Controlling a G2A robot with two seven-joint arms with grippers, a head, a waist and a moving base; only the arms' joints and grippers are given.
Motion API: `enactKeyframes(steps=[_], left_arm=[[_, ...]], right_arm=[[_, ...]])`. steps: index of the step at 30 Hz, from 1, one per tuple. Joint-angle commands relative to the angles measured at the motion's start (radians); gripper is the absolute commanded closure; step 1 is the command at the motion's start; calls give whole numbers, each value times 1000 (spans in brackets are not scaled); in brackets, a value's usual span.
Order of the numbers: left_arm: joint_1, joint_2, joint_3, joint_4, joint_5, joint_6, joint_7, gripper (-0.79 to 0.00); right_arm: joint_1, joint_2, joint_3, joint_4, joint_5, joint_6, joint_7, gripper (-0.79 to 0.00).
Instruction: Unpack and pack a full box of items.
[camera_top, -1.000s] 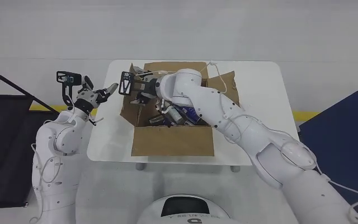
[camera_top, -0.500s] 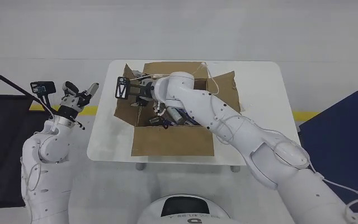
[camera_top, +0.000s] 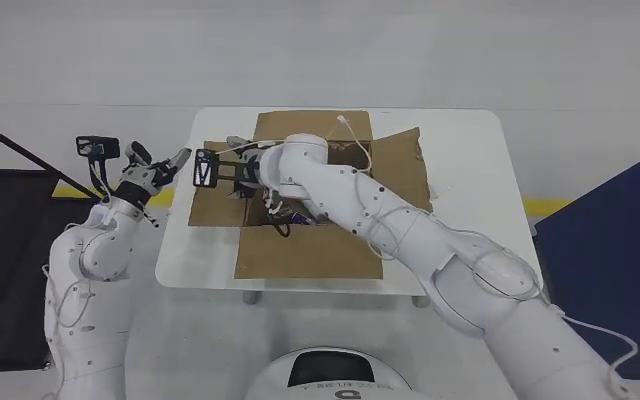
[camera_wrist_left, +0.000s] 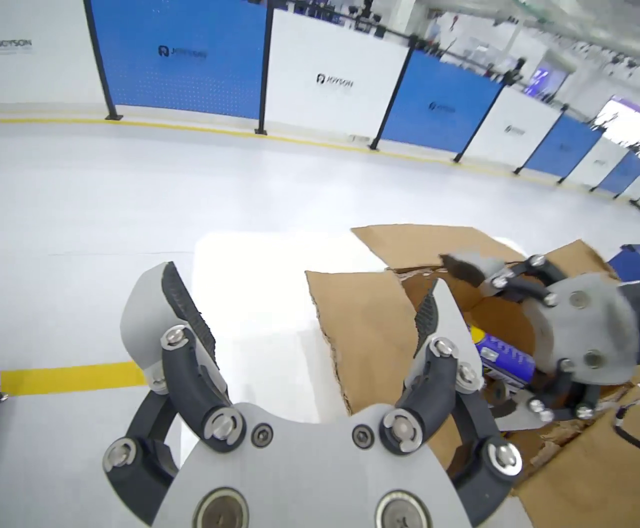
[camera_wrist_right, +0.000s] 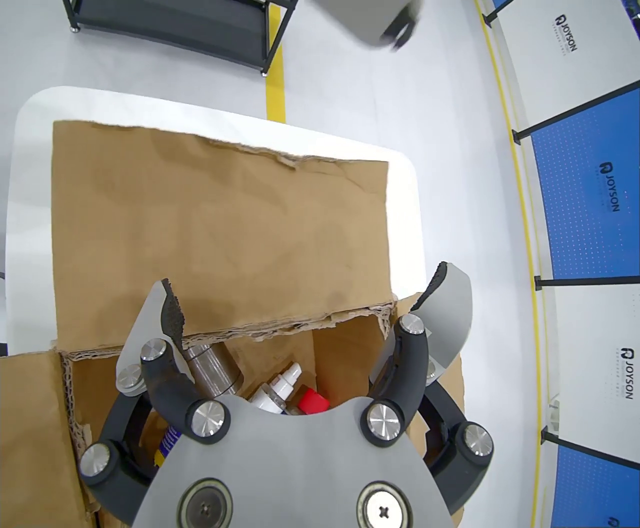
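An open cardboard box (camera_top: 310, 255) stands in the middle of the white table (camera_top: 460, 150), all its flaps folded out. My right gripper (camera_top: 237, 170) is open above the box's left side, its fingers (camera_wrist_right: 170, 305) over the hinge of the flattened left flap (camera_wrist_right: 225, 225). Below it inside the box lie a metal cylinder (camera_wrist_right: 215, 370), a white spray bottle (camera_wrist_right: 280, 385) and a red cap (camera_wrist_right: 312, 400). My left gripper (camera_top: 160, 162) hangs open and empty beyond the table's left edge, facing the left flap (camera_wrist_left: 360, 325), the right gripper (camera_wrist_left: 575, 320) and a blue can (camera_wrist_left: 500, 355).
A bare strip of table (camera_wrist_left: 250, 320) lies between the left flap and the table's left edge. The right half of the table beyond the right flap (camera_top: 405, 165) is bare. A black rack (camera_wrist_right: 190, 25) stands on the floor past the left edge.
My right gripper moved slightly left and down at the box's left side, and the left flap went from upright to lying flat. My left gripper drew back to the left, then came slightly toward the table.
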Motion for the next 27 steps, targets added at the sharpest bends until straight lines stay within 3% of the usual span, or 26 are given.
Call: enactKeyframes(steps=[1, 6, 11, 15, 18, 27], left_arm=[[-27, -1, 44, 2, 71, 82, -45, -785], [-108, -4, 144, 41, 195, 184, -131, -785], [-183, -5, 215, 95, 265, 206, -193, -785], [-228, -6, 247, 133, 269, 198, -213, -785], [-255, -6, 254, 164, 223, 168, -232, -785], [-255, -6, 254, 164, 223, 168, -232, -785]], right_arm=[[0, 13, 40, -14, 6, -8, -17, -785], [-72, 91, 199, -176, -31, -42, -41, -785], [-269, 188, 415, -459, -66, -144, 50, -785], [-423, 239, 565, -633, -62, -214, 100, -785], [-490, 259, 626, -710, -79, -249, 113, -785], [-490, 259, 626, -710, -79, -249, 113, -785]])
